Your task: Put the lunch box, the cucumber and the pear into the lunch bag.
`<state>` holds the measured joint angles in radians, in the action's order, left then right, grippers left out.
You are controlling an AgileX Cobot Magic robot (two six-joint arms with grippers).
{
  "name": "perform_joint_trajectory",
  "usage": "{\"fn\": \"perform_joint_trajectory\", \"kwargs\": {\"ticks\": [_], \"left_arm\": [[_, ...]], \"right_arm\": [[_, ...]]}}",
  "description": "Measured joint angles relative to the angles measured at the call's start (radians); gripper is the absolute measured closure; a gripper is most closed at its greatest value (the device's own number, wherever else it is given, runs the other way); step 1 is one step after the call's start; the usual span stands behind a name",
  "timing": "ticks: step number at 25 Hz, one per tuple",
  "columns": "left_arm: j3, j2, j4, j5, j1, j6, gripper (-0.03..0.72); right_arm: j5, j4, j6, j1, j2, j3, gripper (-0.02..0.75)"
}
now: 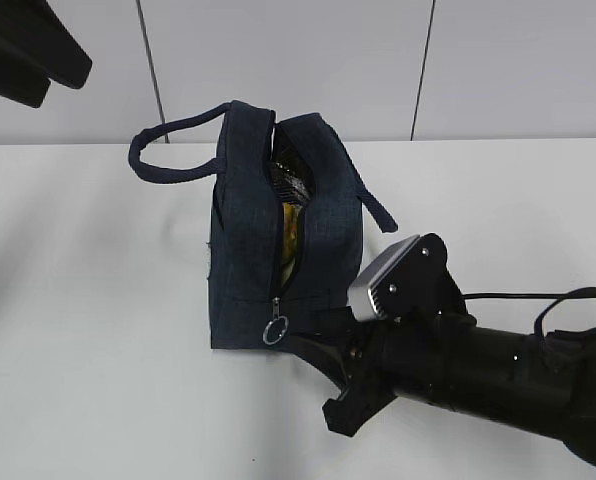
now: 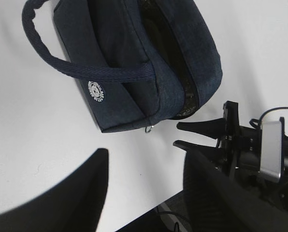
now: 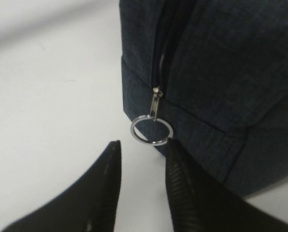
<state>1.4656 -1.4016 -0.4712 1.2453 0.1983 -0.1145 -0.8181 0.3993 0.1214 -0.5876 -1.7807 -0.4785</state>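
So the lunch bag [image 1: 278, 240] sits mid-table on the white table [image 1: 88, 330], standing on its end with the zipper mostly open. Through the gap you get a sliver of something yellow [image 1: 289, 232]; can't say what it is, and above it is something dark and shiny. One ring pull [image 3: 151, 130] hangs at the near bottom end. Two handles: one loops out left [image 1: 163, 165], the other [image 1: 378, 208] is mostly behind the bag.

Right gripper [image 3: 143, 166] is just below the ring, jaws parted, one fingertip about touching it, not grasping. Only the right wrist view shows that.

Left gripper [image 2: 144, 193] is a blurry dark pair, spread apart, holding nothing, well off the bag. Left wrist view alone shows a round white logo [image 2: 96, 91].
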Motion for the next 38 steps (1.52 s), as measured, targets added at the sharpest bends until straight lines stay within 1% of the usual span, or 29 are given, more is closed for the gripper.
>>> {"fn": "perform_joint_trajectory", "kwargs": {"ticks": [5, 7, 14, 21, 23, 26, 28, 31, 38], "left_arm": [[0.0, 0.0, 0.0, 0.0, 0.0, 0.0, 0.328], [0.0, 0.0, 0.0, 0.0, 0.0, 0.0, 0.328], [0.0, 0.0, 0.0, 0.0, 0.0, 0.0, 0.328], [0.0, 0.0, 0.0, 0.0, 0.0, 0.0, 0.328], [0.0, 0.0, 0.0, 0.0, 0.0, 0.0, 0.328], [0.0, 0.0, 0.0, 0.0, 0.0, 0.0, 0.328], [0.0, 0.0, 0.0, 0.0, 0.0, 0.0, 0.328], [0.0, 0.0, 0.0, 0.0, 0.0, 0.0, 0.328], [0.0, 0.0, 0.0, 0.0, 0.0, 0.0, 0.328]], "right_arm": [[-0.062, 0.245, 0.148, 0.105, -0.083, -0.071, 0.511], [-0.103, 0.291, 0.173, 0.13, -0.117, -0.085, 0.511], [-0.166, 0.315, 0.184, 0.141, -0.153, -0.088, 0.511], [-0.181, 0.327, 0.182, 0.141, -0.166, -0.088, 0.507], [-0.181, 0.352, 0.172, 0.141, -0.178, -0.088, 0.481], [-0.184, 0.371, 0.155, 0.141, -0.197, -0.089, 0.412], [-0.198, 0.375, 0.145, 0.141, -0.203, -0.089, 0.384], [-0.22, 0.371, 0.126, 0.141, -0.206, -0.09, 0.37], [-0.236, 0.34, 0.12, 0.141, -0.206, -0.091, 0.365]]}}
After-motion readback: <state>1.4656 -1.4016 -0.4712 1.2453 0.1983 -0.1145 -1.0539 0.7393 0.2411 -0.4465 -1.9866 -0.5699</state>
